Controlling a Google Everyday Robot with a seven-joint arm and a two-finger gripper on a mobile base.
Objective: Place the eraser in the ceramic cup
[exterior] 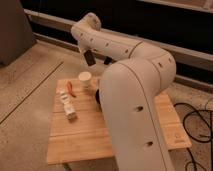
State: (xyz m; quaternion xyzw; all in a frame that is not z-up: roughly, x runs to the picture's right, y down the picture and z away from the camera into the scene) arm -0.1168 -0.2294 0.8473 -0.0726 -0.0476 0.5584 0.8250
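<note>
The big white arm (131, 100) is covering much of the wooden counter (80, 142) and hiding all but a sliver of the dark bowl (98, 96). The cream ceramic cup (85, 78) is standing upright at 1 o'clock from the pale box (67, 105). The gripper (90, 57) is hanging at 12 o'clock above the cup, fingers pressed together. The eraser is proving impossible to make out.
</note>
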